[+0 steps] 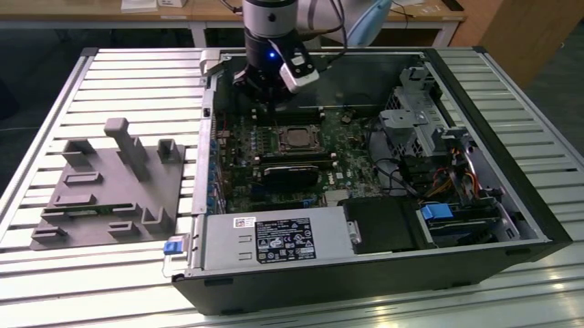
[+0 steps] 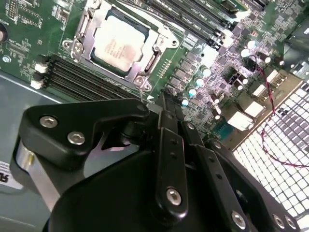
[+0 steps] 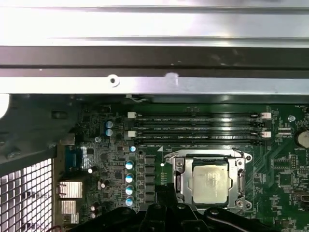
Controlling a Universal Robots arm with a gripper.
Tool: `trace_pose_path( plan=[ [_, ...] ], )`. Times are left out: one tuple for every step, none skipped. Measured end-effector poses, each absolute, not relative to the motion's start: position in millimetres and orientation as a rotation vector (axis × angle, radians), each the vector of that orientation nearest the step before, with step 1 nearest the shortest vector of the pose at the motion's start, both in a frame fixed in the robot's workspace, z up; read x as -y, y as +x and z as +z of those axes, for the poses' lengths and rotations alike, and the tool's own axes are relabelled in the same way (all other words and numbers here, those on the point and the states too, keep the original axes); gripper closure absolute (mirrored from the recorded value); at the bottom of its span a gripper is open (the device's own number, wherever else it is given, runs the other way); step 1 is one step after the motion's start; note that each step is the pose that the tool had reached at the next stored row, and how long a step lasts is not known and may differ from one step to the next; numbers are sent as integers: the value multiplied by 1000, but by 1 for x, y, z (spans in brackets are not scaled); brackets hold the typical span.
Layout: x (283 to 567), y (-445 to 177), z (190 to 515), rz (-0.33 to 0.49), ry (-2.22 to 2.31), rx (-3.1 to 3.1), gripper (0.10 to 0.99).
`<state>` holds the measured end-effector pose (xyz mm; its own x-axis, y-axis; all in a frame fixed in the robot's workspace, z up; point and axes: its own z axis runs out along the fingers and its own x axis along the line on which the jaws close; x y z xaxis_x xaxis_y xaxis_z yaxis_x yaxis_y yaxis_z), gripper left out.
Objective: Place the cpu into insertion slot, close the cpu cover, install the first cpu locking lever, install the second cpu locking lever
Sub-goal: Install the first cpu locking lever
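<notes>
Exterior view: black gripper point(image 1: 265, 104) hangs near the dull silver-grey square cpu point(image 1: 295, 139), which lies flat, top up, in the silver-rimmed insertion slot point(image 1: 280, 134). Second wrist view: gripper pressed together, holding nothing. First wrist view: thin silvery cpu cover point(image 3: 179, 180) frames the cpu, whose sides are equal and run parallel to the long black memory slots point(image 3: 198, 126).

Workbench is a silvery slatted metal table point(image 1: 119, 75), with overhead light glaring off the slats along the near edge. Behind it is a light wooden desk point(image 1: 196, 15) on white legs with some papers point(image 1: 139, 5) on top. Brown wooden cabinet point(image 1: 522, 34) in the far corner, dark floor point(image 1: 32, 65) underneath.
</notes>
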<state>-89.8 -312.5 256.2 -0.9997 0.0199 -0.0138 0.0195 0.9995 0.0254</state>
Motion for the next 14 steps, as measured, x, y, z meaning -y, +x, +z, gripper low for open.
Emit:
trace_pose_path(
  plan=[
    [312, -91, 256, 39, 31, -3124, 980],
    [312, -93, 256, 39, 30, -3121, 980],
    [312, -94, 256, 39, 30, -3120, 980],
    [311, -95, 256, 40, 29, -3120, 980],
    [310, -96, 256, 40, 29, -3120, 980],
    [309, -97, 256, 39, 28, -3120, 980],
    [308, -98, 256, 40, 27, -3120, 980],
    [307, -98, 256, 40, 27, -3120, 980],
    [305, -99, 256, 40, 27, -3120, 980],
    [303, -99, 256, 39, 26, -3120, 980],
    [301, -100, 256, 39, 26, -3120, 980],
    [299, -100, 256, 39, 25, -3120, 980],
    [298, -101, 256, 40, 24, -3120, 980],
    [297, -101, 256, 40, 24, -3120, 980]
  ],
)
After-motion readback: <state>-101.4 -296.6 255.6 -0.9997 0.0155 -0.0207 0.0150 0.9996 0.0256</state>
